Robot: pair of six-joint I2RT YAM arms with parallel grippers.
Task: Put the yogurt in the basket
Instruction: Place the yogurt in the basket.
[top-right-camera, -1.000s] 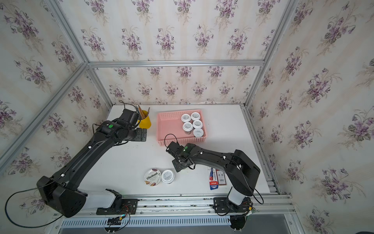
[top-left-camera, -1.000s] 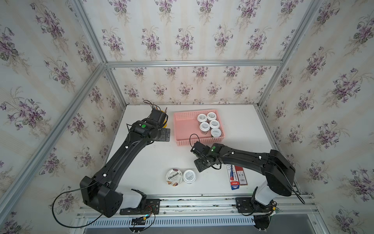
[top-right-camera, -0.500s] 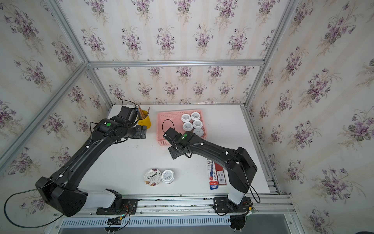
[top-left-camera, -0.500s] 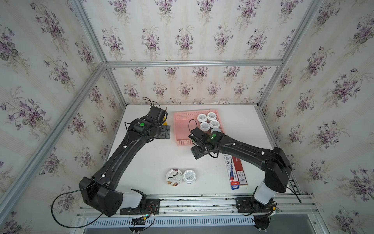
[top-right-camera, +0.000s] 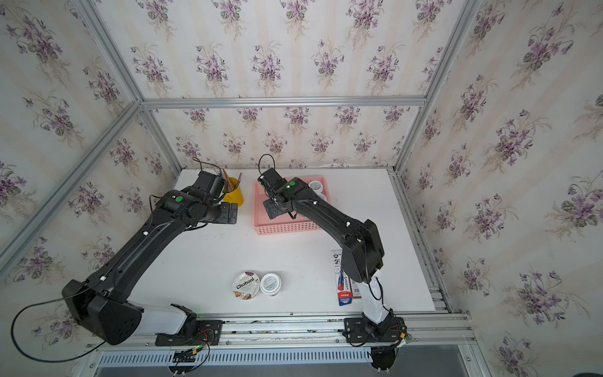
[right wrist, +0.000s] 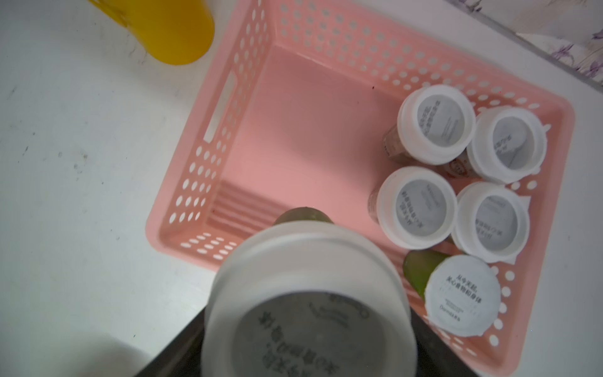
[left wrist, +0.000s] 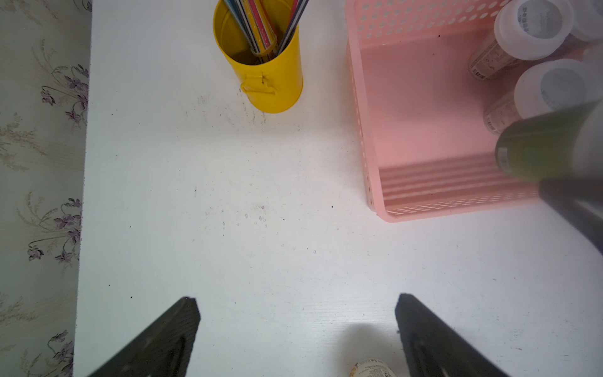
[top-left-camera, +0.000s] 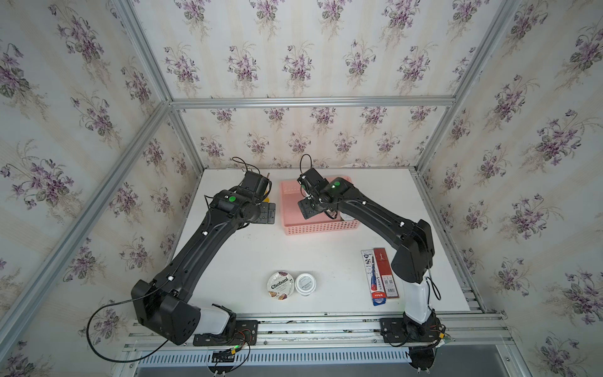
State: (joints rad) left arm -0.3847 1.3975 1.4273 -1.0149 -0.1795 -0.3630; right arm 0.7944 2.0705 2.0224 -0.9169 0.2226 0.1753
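My right gripper (right wrist: 305,349) is shut on a yogurt cup (right wrist: 306,300) with a white grey-printed lid and a green body, held above the near left part of the pink basket (right wrist: 293,130). Several more yogurt cups (right wrist: 417,205) stand together at the basket's right side. In both top views a Chobani cup (top-left-camera: 281,285) and a white-lidded cup (top-left-camera: 305,284) stand side by side near the table's front. My left gripper (left wrist: 297,326) is open above bare table left of the basket. The top of a printed cup (left wrist: 372,370) shows between its fingers.
A yellow pencil cup (left wrist: 261,65) stands left of the basket's far corner, close to my left wrist (top-right-camera: 208,182). Flat red and blue packets (top-left-camera: 380,277) lie at the front right, beside the right arm's base. The cage frame rails run along the table's edges.
My right gripper has carried its cup from the middle of the table back and up to above the basket. The left arm has barely shifted.
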